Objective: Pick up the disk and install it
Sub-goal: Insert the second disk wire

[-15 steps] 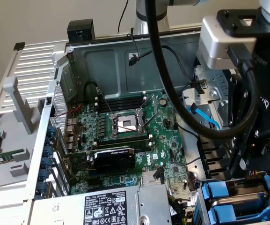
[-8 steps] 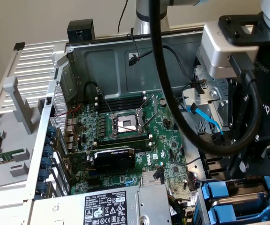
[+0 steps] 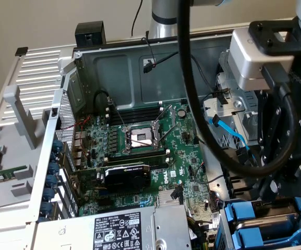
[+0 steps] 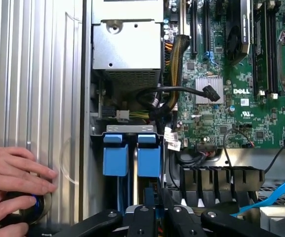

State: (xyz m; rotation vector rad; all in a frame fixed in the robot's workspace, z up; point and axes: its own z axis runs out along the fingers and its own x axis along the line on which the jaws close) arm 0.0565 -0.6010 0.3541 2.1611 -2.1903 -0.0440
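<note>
The hand [image 4: 162, 219] hangs directly over the drive bay [image 4: 131, 129] at the corner of the open computer chassis [image 3: 140, 62], beside the power supply [image 4: 126, 44]. Whether the hand is clenched or released cannot be told. The disk [image 4: 148, 155], identified by its blue carrier frame, sits upright in the bay, just beside a second blue carrier [image 4: 115, 154]. A person's hand [image 4: 14, 173] rests on the ribbed side panel [image 4: 33, 74].
</note>
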